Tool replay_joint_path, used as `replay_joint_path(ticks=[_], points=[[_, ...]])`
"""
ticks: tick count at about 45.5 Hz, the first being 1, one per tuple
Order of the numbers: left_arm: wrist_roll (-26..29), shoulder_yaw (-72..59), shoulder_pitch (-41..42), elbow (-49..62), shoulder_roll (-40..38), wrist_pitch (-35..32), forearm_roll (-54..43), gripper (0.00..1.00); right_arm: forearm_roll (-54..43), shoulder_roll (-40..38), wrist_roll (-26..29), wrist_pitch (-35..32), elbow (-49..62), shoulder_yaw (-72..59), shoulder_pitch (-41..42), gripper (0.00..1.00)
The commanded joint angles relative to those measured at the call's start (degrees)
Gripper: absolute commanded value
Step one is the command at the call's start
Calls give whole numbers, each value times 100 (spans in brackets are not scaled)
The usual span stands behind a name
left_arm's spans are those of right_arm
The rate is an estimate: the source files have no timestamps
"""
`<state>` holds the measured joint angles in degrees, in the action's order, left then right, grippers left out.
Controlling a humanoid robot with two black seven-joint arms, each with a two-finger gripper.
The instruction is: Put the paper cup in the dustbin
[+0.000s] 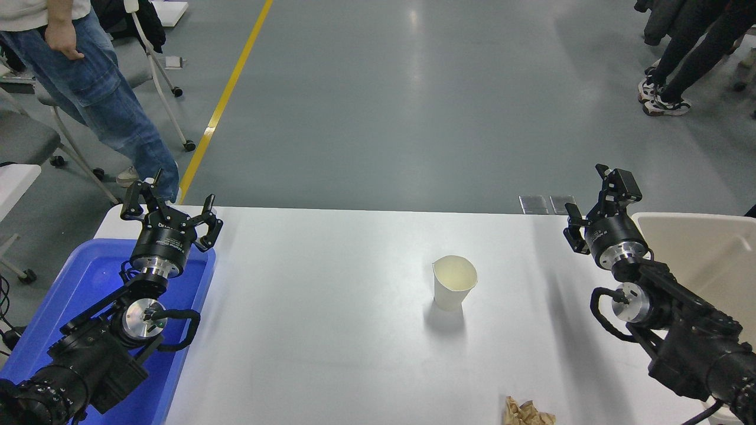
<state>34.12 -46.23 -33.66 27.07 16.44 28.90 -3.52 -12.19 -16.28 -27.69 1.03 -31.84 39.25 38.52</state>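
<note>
The paper cup (453, 282) stands upright and open-mouthed on the white table (331, 330), right of centre. The beige dustbin (709, 254) sits at the table's right edge, partly behind my right arm. My right gripper (593, 203) is open and empty, raised near the table's far right edge, right of and beyond the cup, next to the dustbin's left rim. My left gripper (171, 203) is open and empty, parked over the far end of the blue tray at lower left.
A blue plastic tray (88, 283) lies under the left arm at the table's left edge. A crumpled brown paper wad (527, 412) lies at the near edge. A person in jeans (100, 94) stands beyond the far left corner; more legs at top right.
</note>
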Motion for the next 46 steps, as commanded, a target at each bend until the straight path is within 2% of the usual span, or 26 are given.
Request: replay_joint_path(ticks=[1,6,17,21,25,37,41,46], points=[[-2,0,0,0,0,2,0,100,6,-15,18,-6,-76,-23,-11,100],[7,0,0,0,0,-7,0,100,-29,-366,158,-42,-594,-66,16,100],[7,0,0,0,0,-7,0,100,-204,-1438,1134,29,-1746,-1120,569,100],[-2,0,0,0,9,-7,0,100,-608,-1807,1511,20,-2203,-1490,911,100],[7,0,0,0,0,2,0,100,-1223,-2045,2143,20,-2765,-1850,1272,100],[7,0,0,0,0,2,0,100,-2076,-2098,3831,-322,-3399,-3580,2967,100],[7,0,0,0,9,2,0,100,-2603,-2046,3947,-726,-3487,-4179,3592,100],[7,0,0,0,9,-7,0,100,-2885,-1747,3929,-1262,-3487,-4741,3961,100]])
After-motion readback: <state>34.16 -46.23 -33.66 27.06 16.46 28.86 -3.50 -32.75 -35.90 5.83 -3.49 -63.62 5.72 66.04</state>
